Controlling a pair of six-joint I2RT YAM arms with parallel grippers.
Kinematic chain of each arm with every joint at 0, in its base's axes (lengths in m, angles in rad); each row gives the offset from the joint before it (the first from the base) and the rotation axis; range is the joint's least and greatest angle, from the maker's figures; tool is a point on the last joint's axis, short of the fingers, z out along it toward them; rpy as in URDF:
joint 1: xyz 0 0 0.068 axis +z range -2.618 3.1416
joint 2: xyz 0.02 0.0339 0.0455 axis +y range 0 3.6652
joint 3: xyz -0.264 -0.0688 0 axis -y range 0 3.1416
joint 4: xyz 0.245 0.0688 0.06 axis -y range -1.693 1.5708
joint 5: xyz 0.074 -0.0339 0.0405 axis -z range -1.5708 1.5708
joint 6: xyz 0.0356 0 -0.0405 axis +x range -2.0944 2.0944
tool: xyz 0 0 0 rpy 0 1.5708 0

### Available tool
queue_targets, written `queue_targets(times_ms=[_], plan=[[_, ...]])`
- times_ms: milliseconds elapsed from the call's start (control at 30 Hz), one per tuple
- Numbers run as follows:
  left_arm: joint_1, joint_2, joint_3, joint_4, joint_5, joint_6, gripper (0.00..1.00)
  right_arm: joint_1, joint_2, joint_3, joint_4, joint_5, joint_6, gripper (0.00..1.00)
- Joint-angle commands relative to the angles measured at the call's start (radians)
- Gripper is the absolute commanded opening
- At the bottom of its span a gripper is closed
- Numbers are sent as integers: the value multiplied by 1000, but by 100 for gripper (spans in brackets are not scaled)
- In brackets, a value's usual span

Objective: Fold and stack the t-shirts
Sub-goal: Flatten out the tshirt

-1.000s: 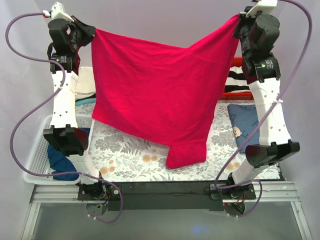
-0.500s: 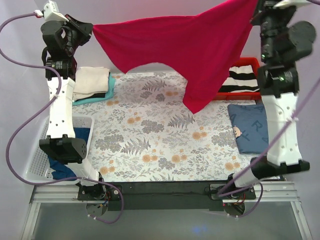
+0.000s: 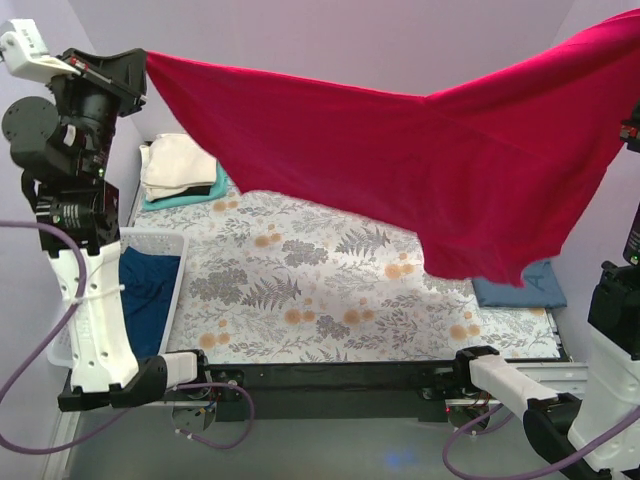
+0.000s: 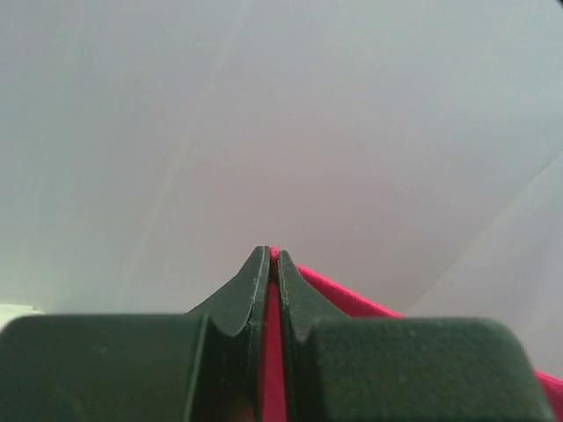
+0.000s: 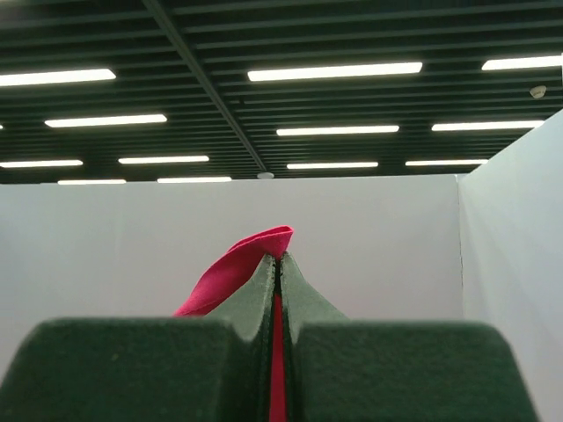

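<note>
Both arms have swung wider apart and higher than half a second ago, so the red t-shirt (image 3: 420,170) now spans the whole top view instead of sagging in a narrow drape between them. At the far left, the left hand (image 3: 138,62) is raised above its arm and clenched on one corner of the red cloth. The left wrist view shows its two fingers (image 4: 251,290) pressed together with a thin strip of red pinched between them, and a pale wall (image 4: 264,105) behind.

Below that arm a white basket (image 3: 172,243) sits at the left edge of the tabletop (image 3: 300,290), with a dark navy t-shirt (image 3: 148,290) bunched inside it. Beyond the basket, at the far left corner of the flowered tabletop, lies a folded pile: a cream t-shirt (image 3: 178,162) on top, a black one (image 3: 200,190) under it and a teal one (image 3: 185,203) at the bottom.

The red t-shirt hangs clear of the tabletop. Its lower edge runs high at the left and drops deep toward the right, where the lowest fold dangles over the right part of the tabletop. Under that fold a folded blue t-shirt (image 3: 530,290) lies flat near the right edge, partly hidden by the red cloth.

In the right wrist view the right hand (image 5: 279,262) is clenched on a red edge that pokes up past its fingertips, with ceiling lights (image 5: 334,72) overhead. In the top view this hand lies outside the picture, past the upper right corner where the red cloth runs off.
</note>
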Motion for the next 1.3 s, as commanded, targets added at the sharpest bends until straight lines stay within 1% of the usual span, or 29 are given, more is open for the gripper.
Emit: queue_targets(times_ms=[0, 100, 200, 400, 467, 500, 567, 600, 633, 667, 700, 733, 767, 800, 833, 867, 933, 967, 1000, 1067, 1100, 1133, 1200, 1233, 1267], plan=[[4, -15, 11, -34, -84, 52, 0, -6, 42, -25, 40, -17, 0, 1], [4, 23, 19, -31, -93, 53, 0, -5, 84, -22, 57, -17, 0, 1], [4, 68, 10, -2, -87, 49, 0, -6, 171, -26, 57, 13, -6, 1], [3, 250, 1, 46, -67, 27, 0, -5, 344, -49, 66, 102, -20, 1], [4, 324, 1, 56, -72, 27, 0, -6, 396, -29, 71, 121, -6, 1], [4, 347, 4, 63, -76, 24, 0, -6, 454, -14, 71, 119, -3, 1], [4, 425, 19, 76, -73, 16, 0, -6, 516, 56, 69, 121, -3, 1], [4, 456, 30, 85, -70, 9, 0, -6, 579, 88, 66, 124, -3, 1], [6, 485, 50, 95, -66, 0, 0, -6, 610, 121, 60, 127, -6, 1], [6, 546, 72, 98, -58, -8, 0, -6, 642, 197, 48, 125, -6, 1], [6, 575, 140, 104, -53, -16, 0, -8, 697, 233, 43, 124, -8, 1], [10, 606, 183, 109, -43, -25, 0, -8, 720, 266, 39, 124, -8, 1], [12, 640, 239, 112, -38, -42, 0, -6, 740, 335, 37, 121, -8, 1], [15, 693, 345, 110, -32, -51, 0, -8, 765, 358, 37, 122, -8, 1], [23, 723, 408, 112, -18, -59, 0, -6, 772, 385, 40, 124, -8, 1], [27, 743, 463, 109, -9, -79, 0, -8, 774, 411, 46, 119, -9, 1], [40, 748, 546, 125, 8, -102, 0, -8, 745, 399, 84, 115, -23, 1], [43, 734, 550, 138, 25, -109, 0, -8, 725, 386, 101, 105, -27, 1], [44, 709, 550, 148, 28, -111, 0, -8, 676, 341, 117, 102, -31, 1], [49, 614, 504, 153, 26, -103, 0, -8, 610, 273, 179, 79, -40, 1], [49, 584, 486, 155, 29, -85, 0, -6, 537, 236, 201, 72, -43, 1], [49, 532, 453, 146, 34, -79, 0, -8, 500, 149, 250, 63, -46, 1], [50, 481, 395, 110, 49, -70, 0, -6, 394, 65, 282, 38, -51, 1], [49, 440, 325, 109, 55, -64, 0, -8, 362, -28, 287, 35, -46, 1], [50, 360, 166, 107, 52, -65, 0, -6, 301, -76, 293, 33, -23, 1]])
